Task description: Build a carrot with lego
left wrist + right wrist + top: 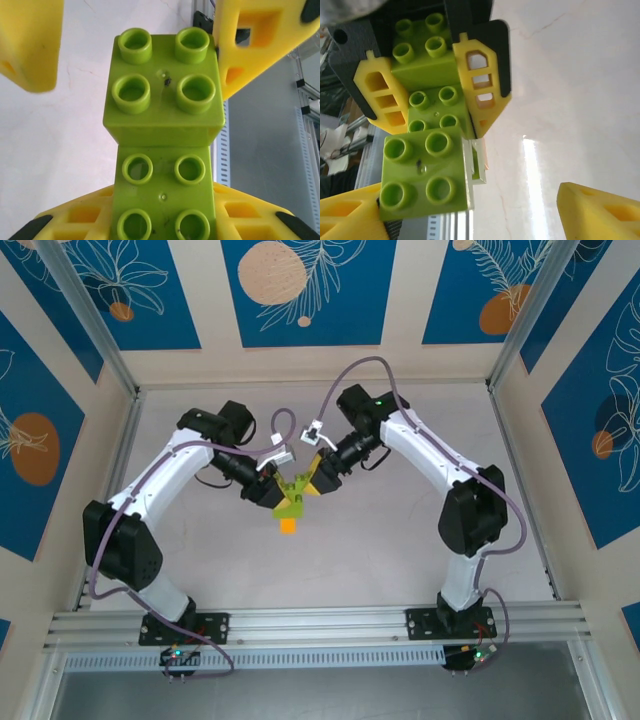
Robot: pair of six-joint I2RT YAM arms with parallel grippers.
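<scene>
While the carrot [290,498] sits mid-table [400,540] between both arms | left hand [432,97] pinching its green bricks by the flat sides | right hand [470,200] spread wide round the end brick | orange brick [288,526] just beneath, joint unclear | light, rigid, slick; stud joints may pop, so grip side walls squarely

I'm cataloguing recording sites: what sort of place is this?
Probably a lab robot test cell: two white-and-black robot arms bolted to a ribbed aluminium rail, a pale tabletop fenced by blue leaf-printed wall panels and silver metal posts. The left hand grips lime-green plastic bricks.
</scene>
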